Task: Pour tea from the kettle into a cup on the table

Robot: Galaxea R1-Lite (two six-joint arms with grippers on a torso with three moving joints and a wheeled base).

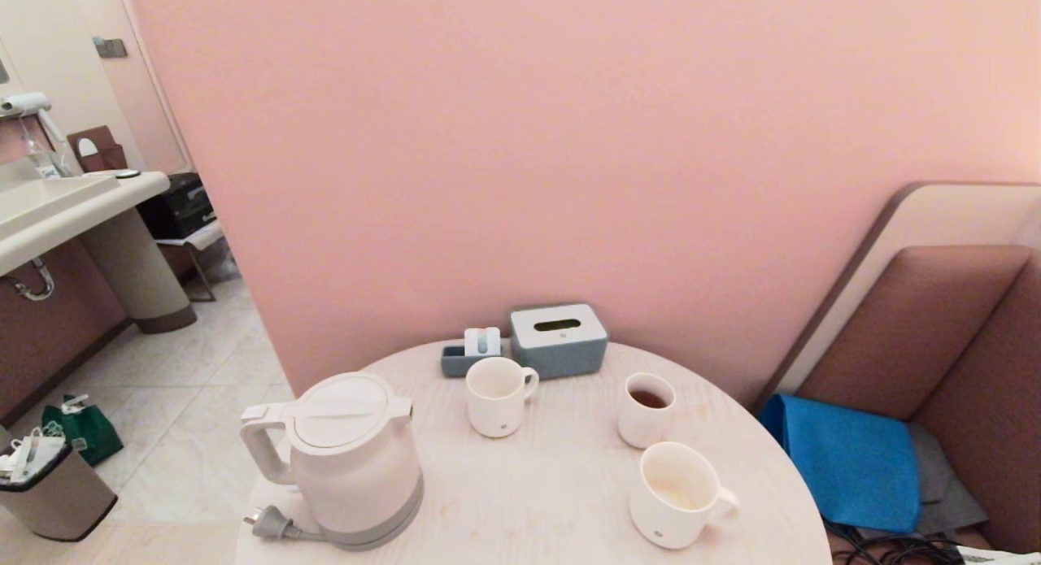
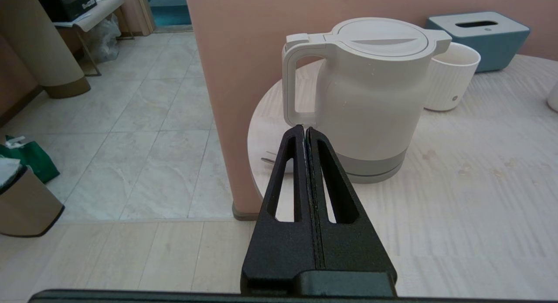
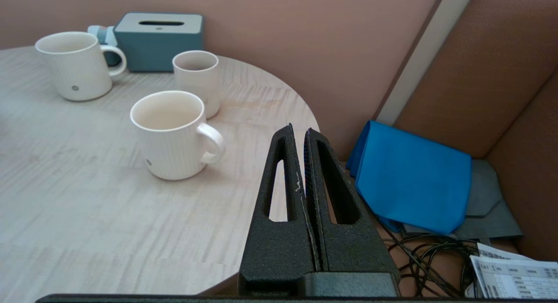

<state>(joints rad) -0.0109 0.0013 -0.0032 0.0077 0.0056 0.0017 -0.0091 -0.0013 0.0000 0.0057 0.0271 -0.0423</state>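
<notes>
On the round surface the kettle stands near the left edge, the cup near the right, pale tea inside. Both arms hang back off the edge, absent from the head view: left claw clenched, pointing at the kettle's handle; right claw clenched empty beside the cup.

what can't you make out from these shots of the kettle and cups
- Kettle contents: lid shut in head and left wrist views.
- Plug cord: runs behind the gripper, left wrist view.
- Tumbler contents: rim blocks them in right wrist view; head view shows dark tea.
- Both grippers: outside head view; left gripper and right gripper show only in wrist views, shut.
</notes>
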